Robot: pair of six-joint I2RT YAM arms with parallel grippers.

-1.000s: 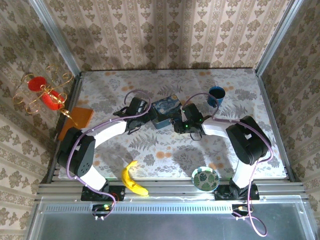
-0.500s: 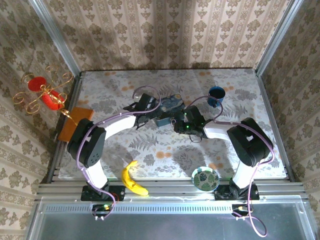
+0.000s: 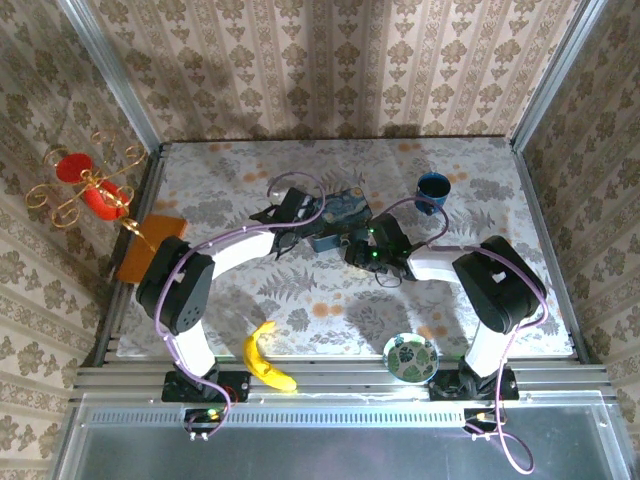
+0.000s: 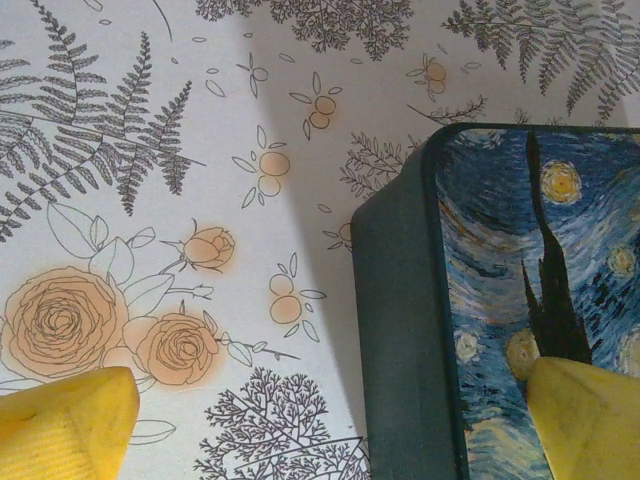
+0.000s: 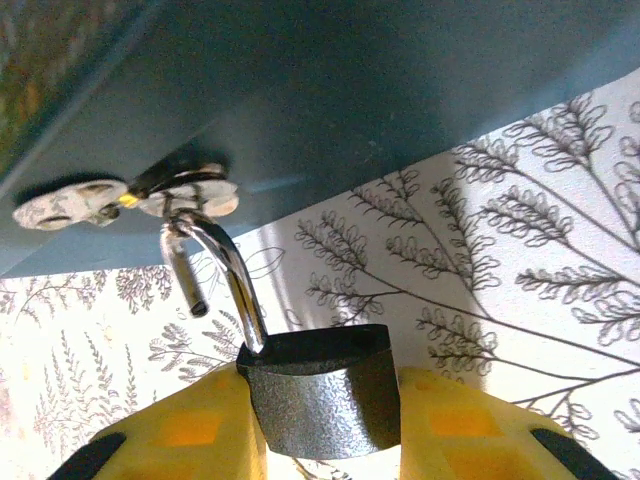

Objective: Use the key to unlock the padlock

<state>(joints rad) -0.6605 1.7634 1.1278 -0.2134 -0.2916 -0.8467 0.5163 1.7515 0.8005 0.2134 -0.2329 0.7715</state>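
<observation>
Patterned wallpaper is lining the walls around the floral table (image 3: 300,300), where both arms are reaching inward toward the middle. In the top view the left arm is curving over from the left, and the left gripper (image 3: 300,212) is hovering at the left side of the blue starry tin (image 3: 338,212). In its wrist view its yellow fingers (image 4: 65,420) are standing wide apart, one over the table cloth and the other over the tin's painted lid (image 4: 520,280), gripping nothing. The right arm is coming in from the right, with the right gripper (image 3: 352,250) sitting against the tin's near side. A banana (image 3: 268,362) is lying near the front edge, a patterned bowl (image 3: 411,357) is resting at the front right, and a blue cup (image 3: 434,188) is standing toward the back right. In the right wrist view the right gripper's fingers (image 5: 190,430) are clamping the dark body of the padlock (image 5: 318,395) just below the tin's wall (image 5: 350,100). The silvery shackle (image 5: 215,270) is arching up to the small metal latch (image 5: 130,195) on the tin, one leg sitting in the body and the other end hanging free of it.
</observation>
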